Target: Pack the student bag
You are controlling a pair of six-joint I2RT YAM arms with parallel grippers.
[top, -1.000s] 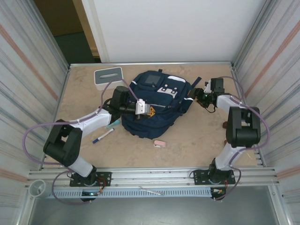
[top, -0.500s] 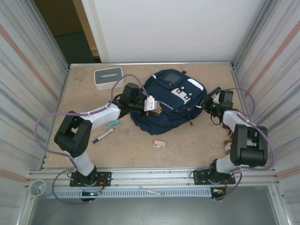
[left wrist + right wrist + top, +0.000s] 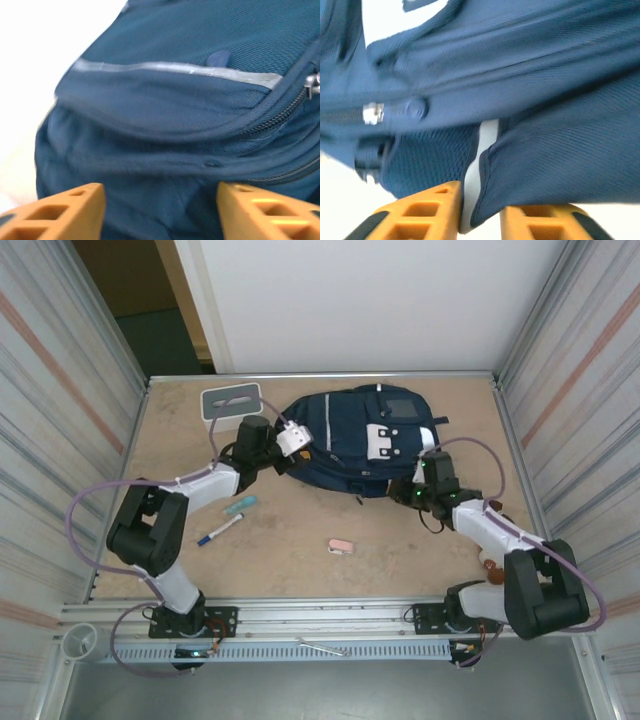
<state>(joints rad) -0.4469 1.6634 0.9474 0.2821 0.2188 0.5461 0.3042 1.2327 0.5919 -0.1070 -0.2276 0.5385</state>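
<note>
Student bag (image 3: 345, 440) swung round, now lies crosswise at far middle of desk (image 3: 290, 525), front up. Left jaws let go, now wide beside its flank. Right jaws narrow around lower hem; view blurred, cannot tell if gripping. Repositioning looks finished; opening likely next.

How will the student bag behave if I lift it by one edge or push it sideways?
Probably floppy: the student bag is soft fabric that creases and sags, so a lifted edge would likely drape. It lies flat and broad on the table, so a push should slide or bunch it rather than tip it.
</note>
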